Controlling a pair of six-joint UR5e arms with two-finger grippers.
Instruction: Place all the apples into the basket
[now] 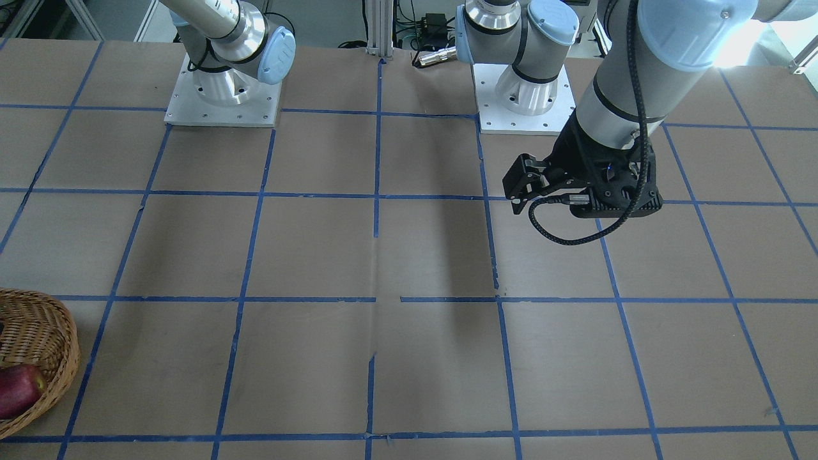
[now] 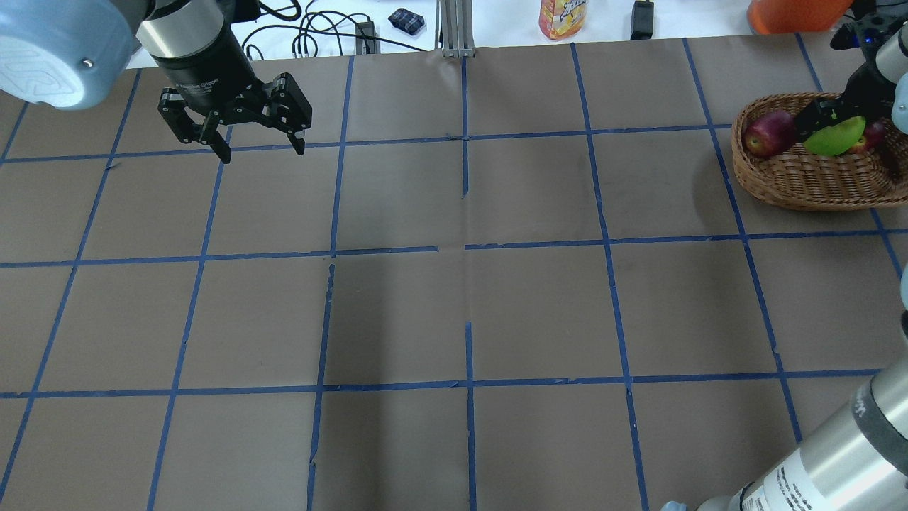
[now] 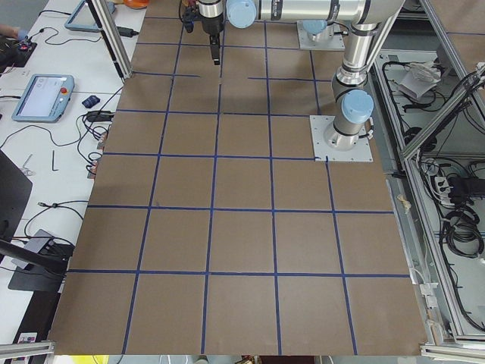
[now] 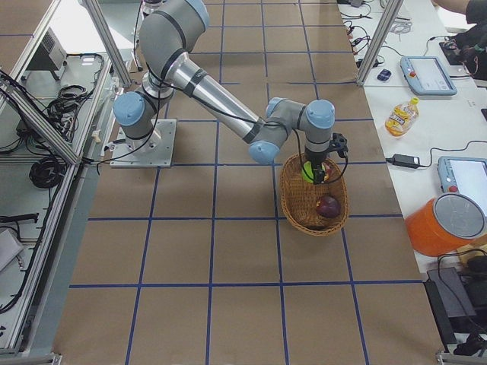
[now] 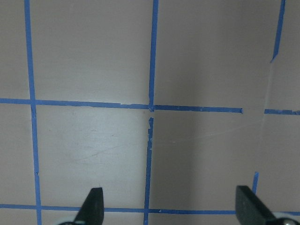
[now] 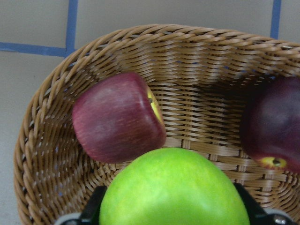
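Looking at this one, the right gripper point(image 6: 169, 211) is clamping the lime green apple point(image 2: 837, 136) from both sides and hanging it right over the basket point(image 6: 42, 117), which is sitting toward the far right corner of the table point(image 2: 461, 298). My guess is it's holding the fruit above the rim on purpose, so that letting go means a short drop instead of a bounce off the wicker and a roll across the table. From the wrist view I can't tell whether the green one is touching the apple below it or just overlapping it in the shot.

Inside the basket, 2 apples are already lying on the woven floor: the red apple point(image 6: 115, 117) is tipping on its side toward one wall, with a bit of yellow showing around its stem end, and the dark maroon apple point(image 6: 272, 126) is resting against the opposite wall. They're sitting well apart, so there's a gap in the middle for number 3 to land in.

The left gripper point(image 2: 262, 150) is hovering over the far left corner, fingers spread wide and gripping nothing, only bare table and blue tape under it. It's probably parking there to keep out of the way.

So I'm reading this as 2 of 3 done, with the last one just waiting for release.
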